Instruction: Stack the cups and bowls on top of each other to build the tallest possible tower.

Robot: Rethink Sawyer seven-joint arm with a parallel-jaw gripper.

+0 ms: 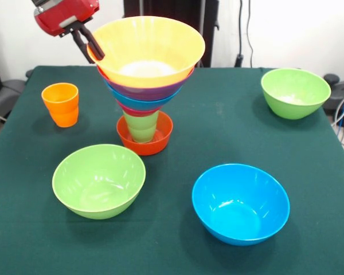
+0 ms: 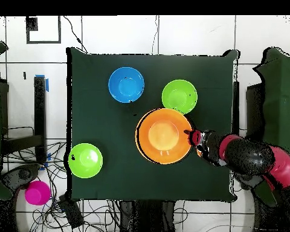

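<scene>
The tower stands mid-table: a small red-orange bowl (image 1: 158, 142) at the base, the light green cup (image 1: 141, 126) upright in it, then pink, blue (image 1: 139, 103) and purple (image 1: 152, 91) bowls, and the very large yellow bowl (image 1: 146, 48) on top. From overhead only that top bowl (image 2: 164, 135) shows. My gripper (image 1: 92, 50) (image 2: 191, 135) is at the large bowl's rim, its dark fingers (image 1: 96, 47) closed on the rim's edge. The orange cup (image 1: 61, 104) stands alone to the left of the tower.
Loose on the green table (image 1: 178, 252): a lime green bowl (image 1: 98, 180) (image 2: 179, 96) at front left, a blue bowl (image 1: 241, 203) (image 2: 126, 84) at front right, another lime green bowl (image 1: 295, 93) (image 2: 85, 160) at far right. A pink object (image 2: 37, 193) lies off the table.
</scene>
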